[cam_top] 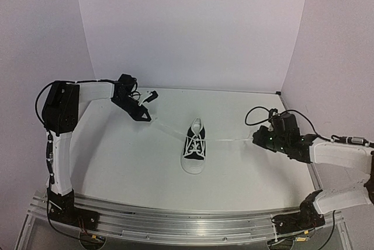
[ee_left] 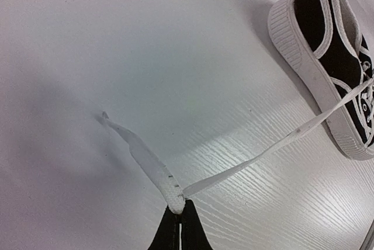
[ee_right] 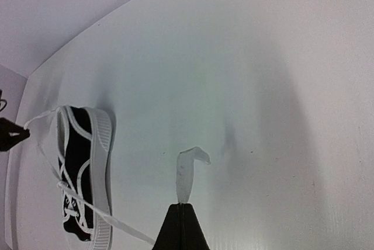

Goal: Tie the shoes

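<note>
The left gripper [ee_left: 179,208] has its jaws pressed together on the left lace [ee_left: 280,136], pinching it a little way in from the end, so a short flat tail sticks out past the tips. The right gripper [ee_right: 182,208] is closed the same way on the right lace [ee_right: 117,222], with its own stub curling up above the tips. Both laces run in taut, nearly straight lines to the sneaker [cam_top: 196,148], which sits upright near the middle of the table [cam_top: 117,162], toe toward the near edge and heel toward the far edge.

The likeliest trouble is a slip: each hold is close to the lace's end, and a harder pull could draw it out of the pinch. An uneven pull could also drag or tip the shoe, since nothing pins it down.

The sneaker is small, of black canvas, with a white rubber toe cap and sole, a ribbed sidewall and white lacing crossed over the tongue. Whether a first knot is there is too small to tell.
</note>
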Robot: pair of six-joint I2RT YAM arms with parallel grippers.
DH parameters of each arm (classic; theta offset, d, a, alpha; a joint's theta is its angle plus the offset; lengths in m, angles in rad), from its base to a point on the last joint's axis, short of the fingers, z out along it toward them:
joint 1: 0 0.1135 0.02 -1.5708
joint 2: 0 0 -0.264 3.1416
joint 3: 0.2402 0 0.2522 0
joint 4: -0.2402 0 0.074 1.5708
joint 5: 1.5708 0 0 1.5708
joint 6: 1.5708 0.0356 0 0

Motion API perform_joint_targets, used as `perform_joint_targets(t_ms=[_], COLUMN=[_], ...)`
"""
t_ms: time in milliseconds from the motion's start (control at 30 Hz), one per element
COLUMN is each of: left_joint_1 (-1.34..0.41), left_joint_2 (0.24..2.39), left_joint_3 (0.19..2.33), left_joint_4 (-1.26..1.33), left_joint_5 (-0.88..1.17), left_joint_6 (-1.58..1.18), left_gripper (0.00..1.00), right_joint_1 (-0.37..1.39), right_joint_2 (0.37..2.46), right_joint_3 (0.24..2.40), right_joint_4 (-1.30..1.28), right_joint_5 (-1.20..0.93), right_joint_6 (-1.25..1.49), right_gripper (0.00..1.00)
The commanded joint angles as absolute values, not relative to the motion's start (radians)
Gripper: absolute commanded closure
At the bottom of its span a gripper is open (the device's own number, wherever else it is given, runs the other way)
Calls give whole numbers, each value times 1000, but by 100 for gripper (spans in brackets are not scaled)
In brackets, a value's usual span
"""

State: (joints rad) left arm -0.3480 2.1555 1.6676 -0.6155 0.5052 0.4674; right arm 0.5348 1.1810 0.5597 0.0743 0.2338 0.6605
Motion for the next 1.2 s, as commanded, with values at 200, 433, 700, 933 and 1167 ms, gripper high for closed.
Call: perform_joint_targets(t_ms=[200,433,700,933,1167], left_joint_1=[-317,-307,-307,-323,-356], left_joint_2=[2046,2032,2022,1971,1871], left_joint_3=[1503,1476,1440,1486,1511], left_joint_4=[-546,-535,-530,-650,-842], left_joint_5=[479,460,463,534,697], left_joint_6=[433,443,435,404,306], left_gripper=[100,100,100,100,100], right_joint_1=[373,303,285,284,286], right_joint_2=[1464,1593,1644,1677,1548], right_joint_3=[669,673,696,789,844], right_joint_4=[90,63,14,-60,-266], right_joint_5=[80,27,25,-111,-64], right_joint_6=[809,855,830,748,618], right_gripper=[100,100,100,81,43])
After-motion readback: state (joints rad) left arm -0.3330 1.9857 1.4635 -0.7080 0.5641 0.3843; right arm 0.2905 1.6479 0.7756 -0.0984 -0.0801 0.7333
